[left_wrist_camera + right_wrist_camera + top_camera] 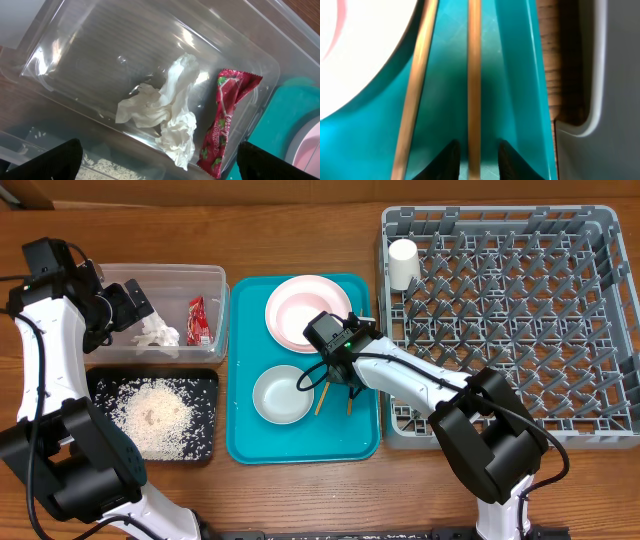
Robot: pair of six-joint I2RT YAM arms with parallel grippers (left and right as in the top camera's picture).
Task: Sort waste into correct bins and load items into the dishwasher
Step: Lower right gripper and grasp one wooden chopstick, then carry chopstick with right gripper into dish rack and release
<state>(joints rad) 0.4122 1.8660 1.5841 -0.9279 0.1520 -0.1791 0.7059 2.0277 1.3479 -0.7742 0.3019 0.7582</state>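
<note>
In the clear tub [215,280] lie the crumpled white tissue [170,110] and the red snack wrapper [225,120]. My left gripper [160,162] hangs open above them, holding nothing. Rice [152,415] is heaped in the black tray [205,380]. On the teal tray [300,445] are the pink plate [307,312], a grey-white bowl [283,394] and two chopsticks [323,395]. My right gripper [477,155] is down on the teal tray, its narrowly open fingers [449,160] straddling one chopstick [474,75] with a small gap on each side. The other chopstick [417,85] lies just to its left.
The grey dish rack [600,420] fills the right side, with a white cup [403,264] upended at its back-left corner. Its wall [615,75] stands close beside the teal tray's rim. A strip of wooden table [565,75] shows between them.
</note>
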